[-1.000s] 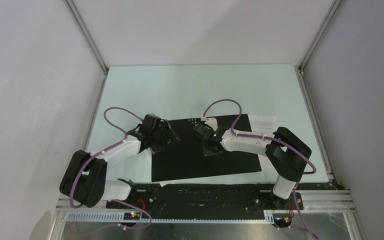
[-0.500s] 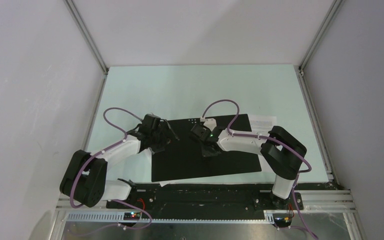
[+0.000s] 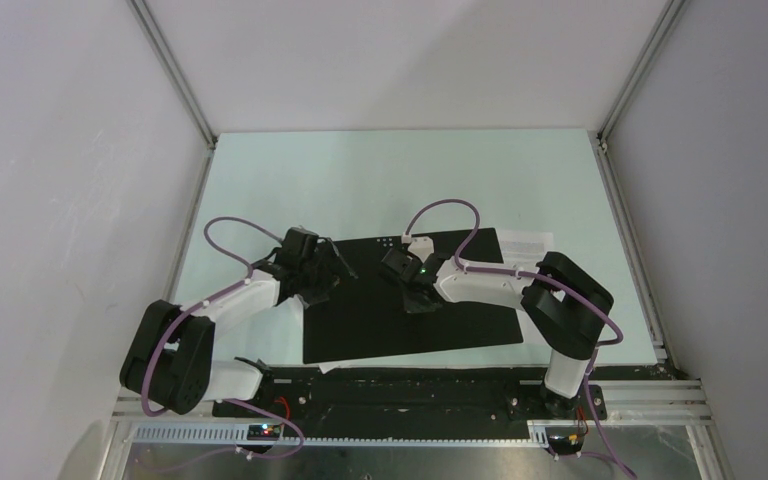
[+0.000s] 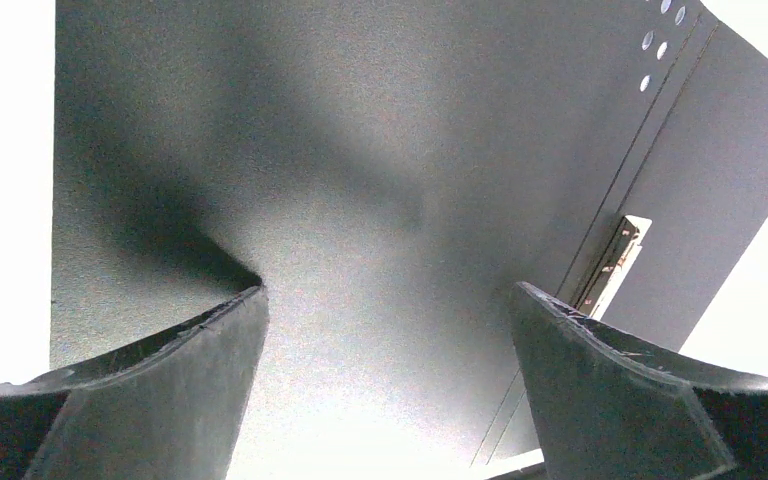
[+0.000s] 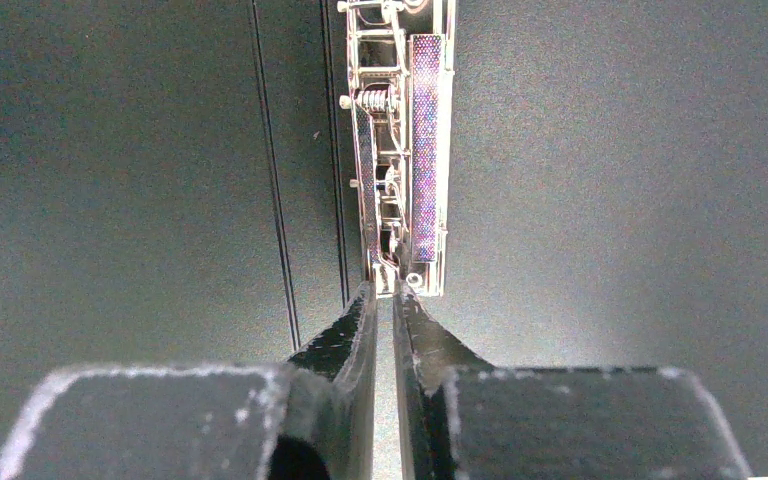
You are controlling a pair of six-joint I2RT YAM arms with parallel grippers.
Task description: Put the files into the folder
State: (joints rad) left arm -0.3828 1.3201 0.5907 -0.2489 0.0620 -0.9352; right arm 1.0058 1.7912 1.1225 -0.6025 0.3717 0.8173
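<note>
Folder position: you had the folder (image 3: 460, 322) lying open and flat on the table (image 3: 380, 180), black inside facing up, in the near middle just beyond the arm bases. Its long side ran left to right, slightly skewed. A cluster of small pale dots (image 3: 390, 241) showed at its far edge.

Files: one printed sheet (image 3: 528, 243) stuck out from under the folder's far right corner, faint text lines visible on it. A thin white edge (image 3: 332, 367) showed along the folder's near side, toward the left. You could not tell from the top view whether that was a second sheet.

Left gripper (image 3: 332, 270): you held it over the left part of the folder, jaws spread wide with nothing between them. The left wrist view showed bare black cover between the fingers (image 4: 190, 380), with the metal clip (image 4: 615, 260) off to the right.

Right gripper (image 5: 385, 295): you had it over the middle of the folder, jaws drawn in to a thin slit. The fingertips met the near end of the clip, beside the spine creases. You could not tell whether any part of the clip was pinched.
</note>
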